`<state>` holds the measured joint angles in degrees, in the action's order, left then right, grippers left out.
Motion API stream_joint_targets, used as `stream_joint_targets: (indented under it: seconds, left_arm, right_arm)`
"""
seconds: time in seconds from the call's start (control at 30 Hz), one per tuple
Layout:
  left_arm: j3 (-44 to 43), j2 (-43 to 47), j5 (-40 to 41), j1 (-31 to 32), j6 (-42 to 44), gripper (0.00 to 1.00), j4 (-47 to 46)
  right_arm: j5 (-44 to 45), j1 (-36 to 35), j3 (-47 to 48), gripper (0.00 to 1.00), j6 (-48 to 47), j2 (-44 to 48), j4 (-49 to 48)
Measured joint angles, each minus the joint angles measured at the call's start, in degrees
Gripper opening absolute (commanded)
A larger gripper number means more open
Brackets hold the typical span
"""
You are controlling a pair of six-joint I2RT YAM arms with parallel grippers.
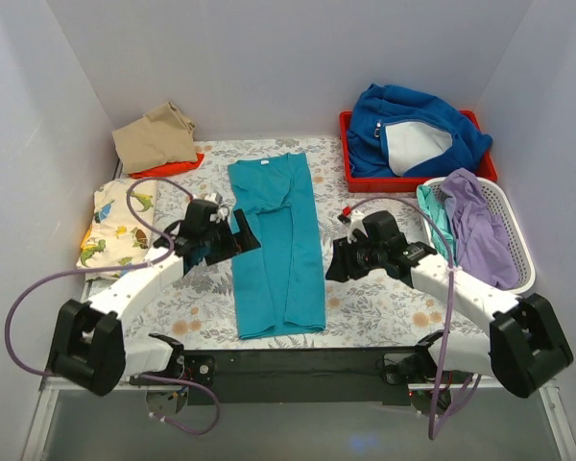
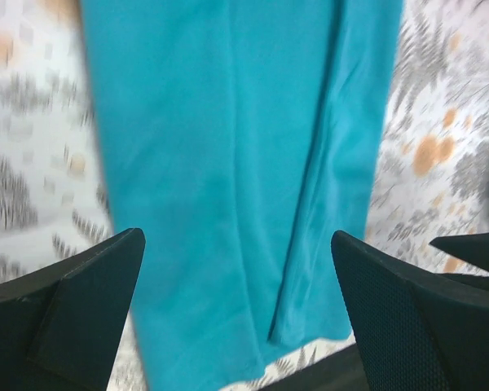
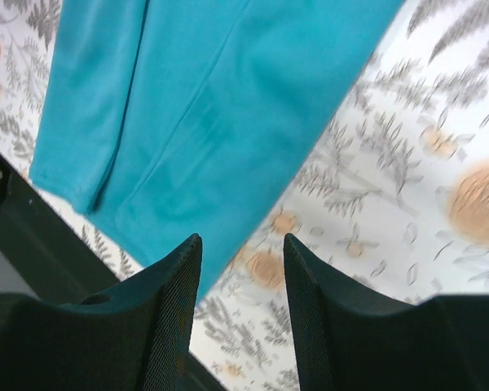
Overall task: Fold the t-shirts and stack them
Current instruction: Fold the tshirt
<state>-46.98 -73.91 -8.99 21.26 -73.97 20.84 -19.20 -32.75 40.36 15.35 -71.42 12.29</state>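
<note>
The teal t-shirt (image 1: 276,245) lies in the middle of the table as a long narrow strip, collar end far, hem end near. My left gripper (image 1: 238,236) hovers at its left edge, wide open; in the left wrist view nothing but the teal t-shirt (image 2: 228,147) lies below the left gripper (image 2: 236,238). My right gripper (image 1: 338,261) is just off the strip's right edge, open and empty. The right wrist view has the right gripper (image 3: 242,240) over the floral cloth beside the teal t-shirt (image 3: 220,98). A tan t-shirt (image 1: 156,134) on an orange one (image 1: 173,166) sits back left. The dinosaur-print t-shirt (image 1: 120,226) lies left.
A red tray (image 1: 360,180) at the back right holds the blue fleece (image 1: 408,115). A white basket (image 1: 520,252) at the right holds a lavender t-shirt (image 1: 480,226) and a mint one (image 1: 434,213). The table's black near edge (image 1: 298,363) runs between the arm bases.
</note>
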Motion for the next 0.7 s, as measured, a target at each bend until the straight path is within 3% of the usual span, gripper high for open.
stream_joint_targets:
  seconds: [0.3,0.7]
  left_arm:
    - [19.47,17.73,4.61,7.63,-12.70,0.98,5.01]
    - [22.38,18.12,6.43,17.18,-24.61,0.98,6.99]
  right_arm:
    - [-0.79,-3.76,-11.82,0.51,8.92,8.85,1.29]
    - [-1.55,-10.56,-15.87,0.52,16.68,6.12,-2.23]
